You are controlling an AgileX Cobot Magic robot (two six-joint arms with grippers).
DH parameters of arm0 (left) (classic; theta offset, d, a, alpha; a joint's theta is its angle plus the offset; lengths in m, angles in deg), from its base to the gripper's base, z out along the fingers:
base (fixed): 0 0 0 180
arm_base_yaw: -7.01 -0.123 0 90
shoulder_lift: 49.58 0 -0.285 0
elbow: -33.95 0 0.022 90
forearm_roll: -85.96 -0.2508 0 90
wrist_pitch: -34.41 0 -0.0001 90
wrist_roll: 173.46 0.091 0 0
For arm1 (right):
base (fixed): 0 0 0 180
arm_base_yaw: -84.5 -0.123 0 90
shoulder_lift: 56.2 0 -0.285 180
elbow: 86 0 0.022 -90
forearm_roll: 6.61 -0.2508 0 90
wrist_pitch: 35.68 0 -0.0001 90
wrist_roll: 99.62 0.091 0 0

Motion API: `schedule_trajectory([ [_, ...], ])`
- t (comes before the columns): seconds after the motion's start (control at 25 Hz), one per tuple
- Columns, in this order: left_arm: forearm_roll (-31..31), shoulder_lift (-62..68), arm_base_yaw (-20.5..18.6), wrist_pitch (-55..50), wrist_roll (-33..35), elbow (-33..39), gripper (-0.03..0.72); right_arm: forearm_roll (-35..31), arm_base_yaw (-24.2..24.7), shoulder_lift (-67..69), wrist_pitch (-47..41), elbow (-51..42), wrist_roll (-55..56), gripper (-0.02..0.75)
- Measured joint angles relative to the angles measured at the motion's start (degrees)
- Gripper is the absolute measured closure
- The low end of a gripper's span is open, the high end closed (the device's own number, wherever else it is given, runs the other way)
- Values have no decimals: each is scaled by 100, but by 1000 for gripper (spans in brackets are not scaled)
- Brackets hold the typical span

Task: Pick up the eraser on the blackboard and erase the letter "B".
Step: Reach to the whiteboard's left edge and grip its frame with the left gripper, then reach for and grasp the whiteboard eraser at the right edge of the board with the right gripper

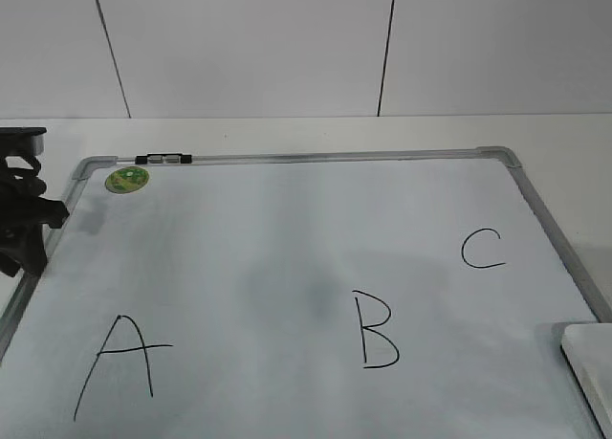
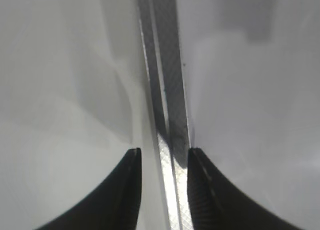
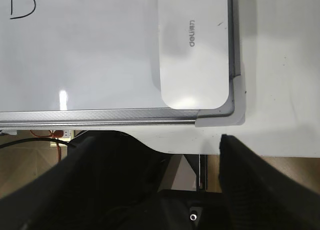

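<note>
Exterior view: the blackboard [image 1: 287, 248] lies flat on the white table [image 1: 287, 133], its grey metal frame visible along the far, left and right edges. Three black marker letters stand on the white surface: the letter "A" [image 1: 122, 364] at near left, the letter "B" [image 1: 376, 329] near the middle, and the letter "C" [image 1: 482, 249] at right, further back. A round green sticker [image 1: 126, 179] sits in the far left corner, and a small black-and-clear clip [image 1: 163, 158] sits on the far frame rail just beside it.

The eraser [image 1: 588, 372] lies on the board at the near right corner, cut off by the picture edge and well apart from the letter "B". Right wrist view: the eraser [image 3: 195, 44] lies flat, white face up with faint grey lettering, its long edge close along the frame rail and its rounded end near the grey corner piece. Part of the letter "B" [image 3: 22, 4] shows at the upper left.

The right pincer [image 3: 160, 145] is open, its dark fingers spread wide beyond the board's near edge, holding nothing.

The left pincer [image 1: 24, 219] rests at the left edge of the board. Left wrist view: the left pincer [image 2: 164, 157] is open, with one fingertip on each side of the frame rail [image 2: 167, 89]; contact with the rail cannot be determined.
</note>
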Motion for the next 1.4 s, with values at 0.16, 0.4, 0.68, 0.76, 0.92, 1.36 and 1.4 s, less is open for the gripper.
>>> schedule_trajectory([
  [0.16, 0, 32, 0, 12, 14, 0, 479, 0, 0, 0, 0, 0, 0, 155],
  [0.4, 0, 57, 0, 20, 40, 0, 482, 0, 0, 0, 0, 0, 0, 155],
  [0.68, 23, 153, 0, -4, 58, -65, 482, 0, 0, 0, 0, 0, 0, 155],
  [0.76, 23, 153, 0, -14, 67, -65, 483, 0, 0, 0, 0, 0, 0, 155],
  [0.92, 65, 153, 0, -25, 71, -65, 564, 0, 0, 0, 0, 0, 0, 155],
  [1.36, 109, 153, -11, -60, -20, -70, 654, 210, 0, 333, -10, 0, 596, 148],
  [1.4, 109, 153, -11, -73, -20, -77, 654, 210, 0, 423, -10, 0, 640, 139],
])
